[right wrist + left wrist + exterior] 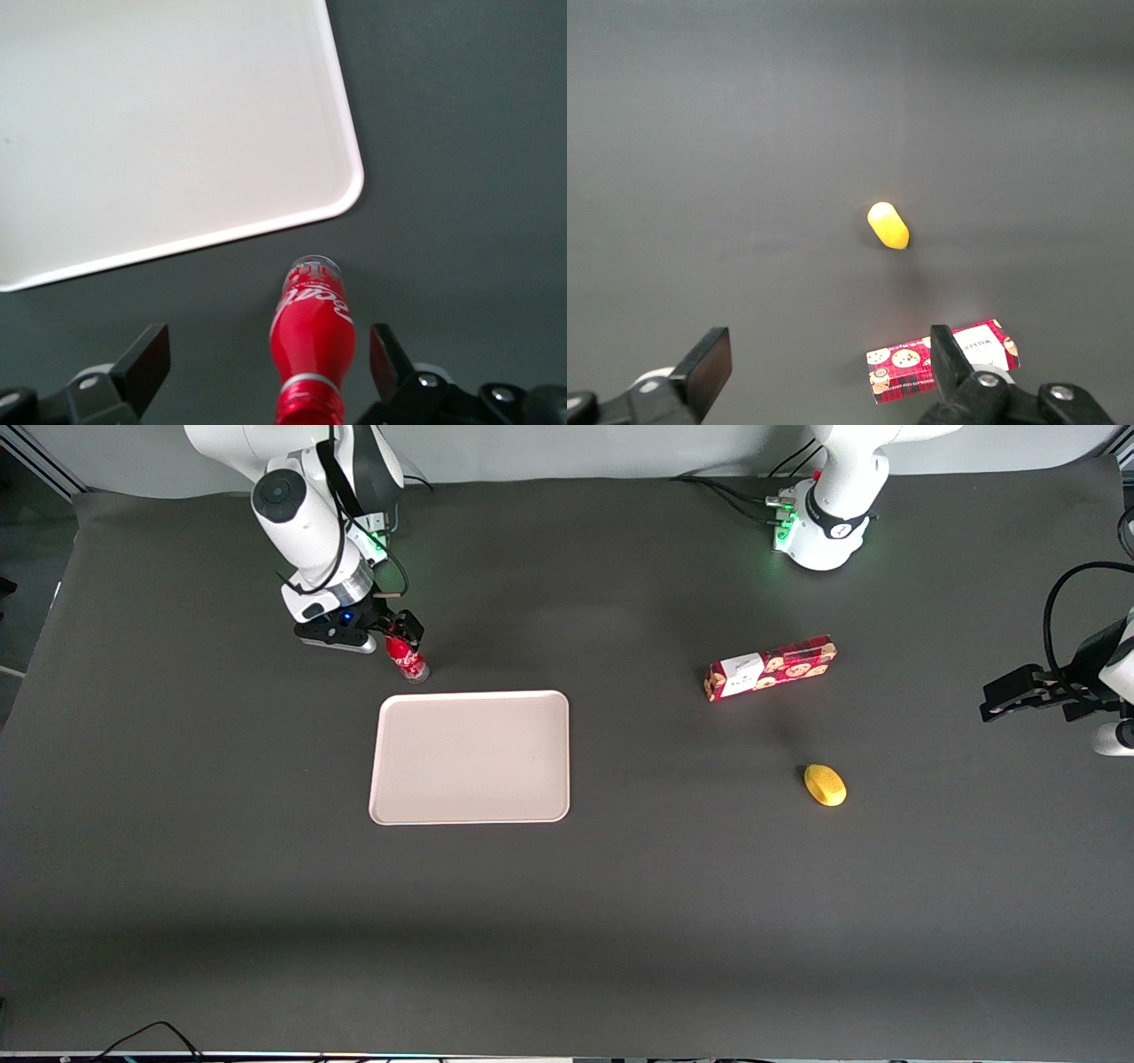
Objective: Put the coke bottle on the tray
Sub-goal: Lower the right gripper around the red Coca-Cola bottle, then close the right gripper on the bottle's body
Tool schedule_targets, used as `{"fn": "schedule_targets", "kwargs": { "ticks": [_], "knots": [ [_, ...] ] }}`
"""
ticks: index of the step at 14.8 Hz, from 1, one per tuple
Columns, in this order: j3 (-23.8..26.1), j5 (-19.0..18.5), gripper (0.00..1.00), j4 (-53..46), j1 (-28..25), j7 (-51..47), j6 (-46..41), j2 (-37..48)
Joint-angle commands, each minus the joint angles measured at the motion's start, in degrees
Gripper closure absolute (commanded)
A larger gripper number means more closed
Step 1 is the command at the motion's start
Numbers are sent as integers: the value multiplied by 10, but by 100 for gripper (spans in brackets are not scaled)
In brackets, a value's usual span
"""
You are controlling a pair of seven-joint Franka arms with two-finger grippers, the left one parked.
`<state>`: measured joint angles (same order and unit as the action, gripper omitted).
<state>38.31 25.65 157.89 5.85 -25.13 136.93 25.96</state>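
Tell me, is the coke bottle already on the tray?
No, the coke bottle stands on the table just outside the tray, between the open tool.

Coke bottle (312, 350): cap end cut off by the wrist picture's edge, between the gripper (266, 365) fingers. Tray (159, 133): only one rounded corner shown. Cookie box (943, 359): partly hidden; its print is unreadable.

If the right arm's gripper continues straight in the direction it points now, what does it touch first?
Most likely the coke bottle, which stands between the open fingers of the gripper, off the tray. Depth is unclear.
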Motion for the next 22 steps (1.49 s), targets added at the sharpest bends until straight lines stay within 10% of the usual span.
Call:
{"fn": "schedule_targets", "kwargs": {
  "ticks": [1,10,17,22],
  "knots": [
    [23,14,0,22,7,-7,6,13],
    [39,15,0,26,7,-53,-14,12],
    [38,15,98,15,7,-51,-34,14],
    [38,15,100,12,8,-48,-35,13]
  ]
}}
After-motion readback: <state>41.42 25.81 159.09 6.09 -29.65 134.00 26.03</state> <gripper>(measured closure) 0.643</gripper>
